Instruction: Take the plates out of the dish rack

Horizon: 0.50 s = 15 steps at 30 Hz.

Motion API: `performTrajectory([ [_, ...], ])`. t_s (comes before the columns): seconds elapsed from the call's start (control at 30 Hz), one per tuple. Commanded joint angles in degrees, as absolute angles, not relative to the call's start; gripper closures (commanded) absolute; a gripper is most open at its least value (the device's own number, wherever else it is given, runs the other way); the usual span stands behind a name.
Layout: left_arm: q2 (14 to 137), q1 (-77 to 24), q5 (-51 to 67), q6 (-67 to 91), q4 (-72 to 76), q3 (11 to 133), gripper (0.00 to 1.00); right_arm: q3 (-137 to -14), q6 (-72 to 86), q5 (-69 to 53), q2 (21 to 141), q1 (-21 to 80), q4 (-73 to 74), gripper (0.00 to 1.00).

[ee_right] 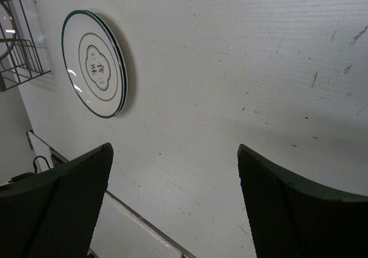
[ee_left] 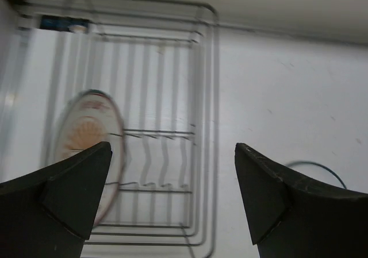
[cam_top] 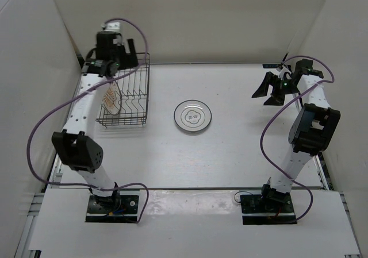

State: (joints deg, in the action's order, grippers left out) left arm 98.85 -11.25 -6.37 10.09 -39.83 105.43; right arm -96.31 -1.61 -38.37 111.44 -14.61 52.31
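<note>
Left gripper (ee_left: pixel 172 147): above dish rack (cam_top: pixel 134 97), far end; jaws spread, empty.
Orange plate (cam_top: pixel 112 99): upright in rack's left side.
White plates (cam_top: pixel 192 116): stacked flat on table (cam_top: pixel 241 154), right of rack.
Right gripper (ee_right: pixel 175 149): far right of rack; jaws spread, empty.

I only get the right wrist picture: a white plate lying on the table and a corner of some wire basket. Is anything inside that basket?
Observer: Yes. From above, one orange-brown patterned plate stands on edge at the left side of the dish rack.
Visitor: Is something gripping it?
Observer: No. The left fingers hang wide open over the rack's far end, with nothing between them.
</note>
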Motion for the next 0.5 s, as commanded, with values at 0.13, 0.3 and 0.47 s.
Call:
performTrajectory([
  [0.13, 95.5, -8.5, -14.9, 1.0, -43.0, 103.9, 0.03, -98.0, -1.2, -40.0, 111.9, -14.9, 51.1, 0.10],
  [0.3, 95.0, -7.1, -23.6, 0.4, -46.1, 102.2, 0.13, -97.5, -1.8, -39.6, 111.5, -14.9, 51.2, 0.10],
  [0.47, 94.4, -5.2, -24.8, 1.1, -47.5, 98.5, 0.15, -97.5, -2.5, -39.6, 111.6, -14.9, 51.6, 0.10],
])
